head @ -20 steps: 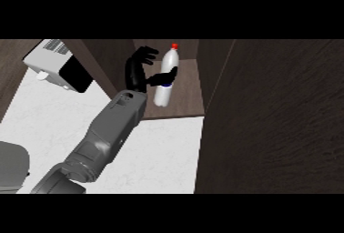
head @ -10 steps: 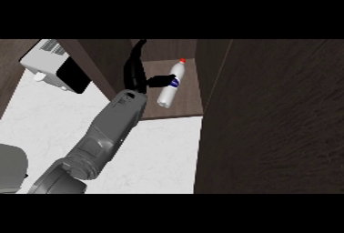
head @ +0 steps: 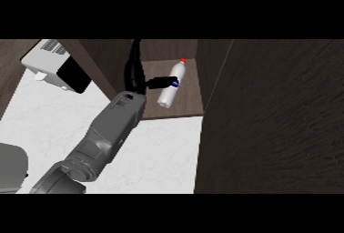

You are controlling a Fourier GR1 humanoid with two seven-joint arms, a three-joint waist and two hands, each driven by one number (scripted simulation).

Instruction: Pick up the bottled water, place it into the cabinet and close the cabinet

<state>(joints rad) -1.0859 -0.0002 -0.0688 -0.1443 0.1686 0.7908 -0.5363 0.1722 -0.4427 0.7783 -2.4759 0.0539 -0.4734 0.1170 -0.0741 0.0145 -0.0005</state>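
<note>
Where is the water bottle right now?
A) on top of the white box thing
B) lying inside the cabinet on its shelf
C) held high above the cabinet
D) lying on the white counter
B: the water bottle, with its red cap toward the back, lies on the brown shelf inside the open cabinet, and the black hand is beside it at its left.

Head view looks steeply down onto counter (head: 161, 150).
</note>
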